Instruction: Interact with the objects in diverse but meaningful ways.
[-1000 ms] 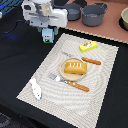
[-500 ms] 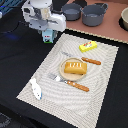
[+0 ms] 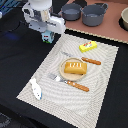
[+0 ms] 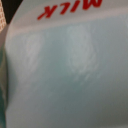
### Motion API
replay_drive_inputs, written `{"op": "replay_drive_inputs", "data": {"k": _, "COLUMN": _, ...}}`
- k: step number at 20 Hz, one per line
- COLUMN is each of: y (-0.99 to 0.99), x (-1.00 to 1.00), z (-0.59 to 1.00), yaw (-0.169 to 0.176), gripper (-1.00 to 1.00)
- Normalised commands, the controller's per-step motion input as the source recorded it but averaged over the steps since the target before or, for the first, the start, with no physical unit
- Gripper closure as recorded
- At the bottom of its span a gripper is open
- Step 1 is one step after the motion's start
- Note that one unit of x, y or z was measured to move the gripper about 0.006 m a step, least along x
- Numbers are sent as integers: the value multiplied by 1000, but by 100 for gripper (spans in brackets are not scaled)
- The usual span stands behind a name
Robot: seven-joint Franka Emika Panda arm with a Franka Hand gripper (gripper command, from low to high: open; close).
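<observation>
Carton upright at upper left of the exterior frame, directly under the gripper. Filling the wrist view, red "MILK" lettering close up. Gripper width impossible to tell; loaf well apart, mid-frame.

**Placemat centre, pots along the top edge**

In the exterior view the placemat fills the middle of the frame. At its centre the round plate carries the bread loaf. The packet lies above and right of it; the white oblong piece lies at lower left. The carton stands at upper left, beneath the arm. Two pots sit side by side at the top.
</observation>
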Motion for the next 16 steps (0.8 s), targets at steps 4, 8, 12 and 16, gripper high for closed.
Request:
{"op": "replay_drive_inputs", "data": {"k": 4, "y": -103, "x": -10, "z": 1000, "yaw": -17, "gripper": 100}}
{"op": "replay_drive_inputs", "data": {"k": 8, "y": -341, "x": 84, "z": 1000, "yaw": 0, "gripper": 100}}
{"op": "replay_drive_inputs", "data": {"k": 12, "y": -689, "x": 375, "z": 947, "yaw": -12, "gripper": 100}}
{"op": "replay_drive_inputs", "data": {"k": 16, "y": -830, "x": 494, "z": 557, "yaw": -15, "gripper": 100}}
